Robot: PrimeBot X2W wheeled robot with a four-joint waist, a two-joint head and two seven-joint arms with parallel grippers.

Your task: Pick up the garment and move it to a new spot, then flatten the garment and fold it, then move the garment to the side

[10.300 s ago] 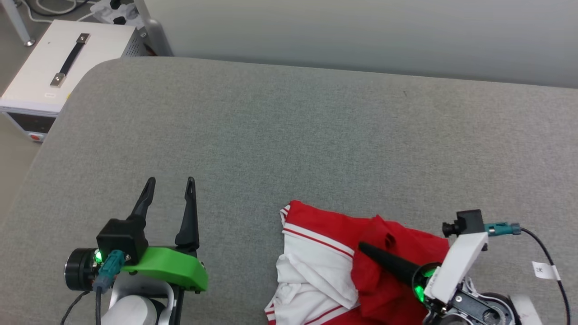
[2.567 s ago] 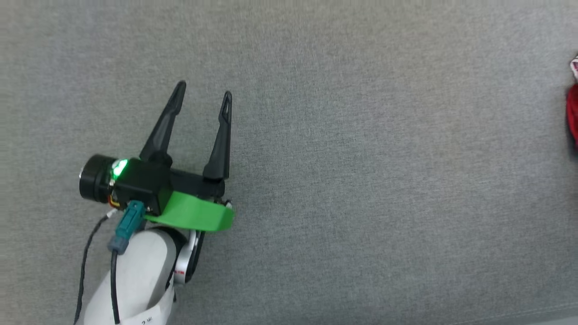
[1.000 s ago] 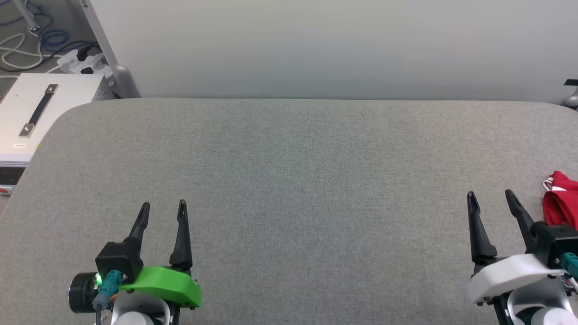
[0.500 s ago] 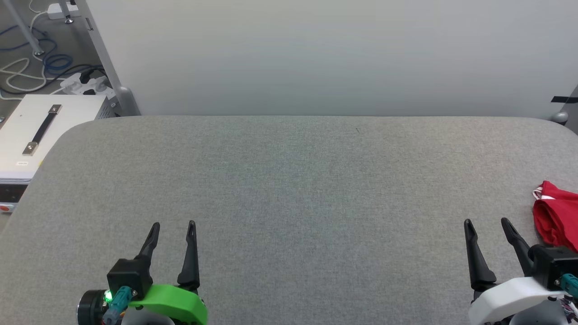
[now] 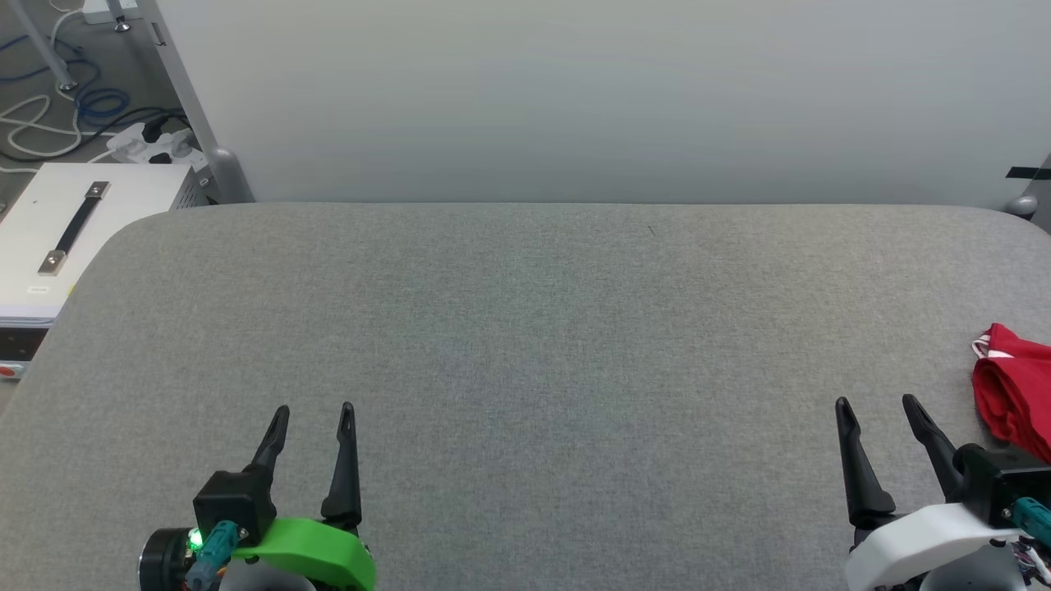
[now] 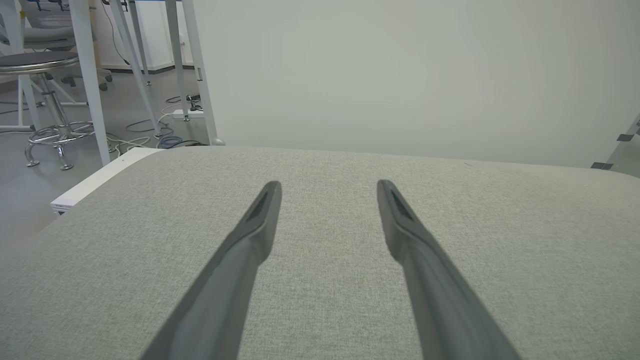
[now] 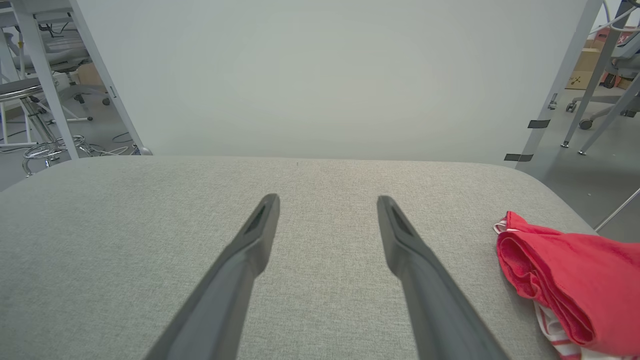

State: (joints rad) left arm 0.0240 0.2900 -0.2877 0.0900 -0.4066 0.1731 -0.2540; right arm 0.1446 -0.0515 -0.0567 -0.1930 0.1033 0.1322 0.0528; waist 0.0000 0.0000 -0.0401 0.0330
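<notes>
The bench [image 5: 525, 353] is covered in grey woven cloth and has rounded corners at its far left and far right. Most of its top lies bare. The garment [image 5: 1014, 394] lies folded in a red bundle at the bench's right edge, with a little white striped trim showing at its far end and along its underside. It is just to the right of the right gripper [image 5: 874, 400] and apart from it. That gripper sits at the near right, its fingers spread with only bare cloth between them, tips pointing toward the wall. The left gripper [image 5: 314, 408] sits at the near left, fingers spread the same way over bare cloth, well apart from the garment.

Behind the bench a plain pale wall panel [image 5: 575, 98] runs the whole width. To the left and lower stands a white box [image 5: 49, 238] with a black strap handle on its top. Beyond it the grey floor [image 6: 20, 190] carries loose blue and white cables [image 5: 57, 123] and a white power strip [image 5: 156, 144]. The left wrist view adds a round stool [image 6: 37, 60] with a chrome foot ring and some white frame legs [image 6: 89, 75]. Past the panel's right edge, the right wrist view shows a slanted grey post [image 7: 562, 85] with bits of black tape, a carton [image 7: 582, 75] and a chair [image 7: 625, 50] on castors.
</notes>
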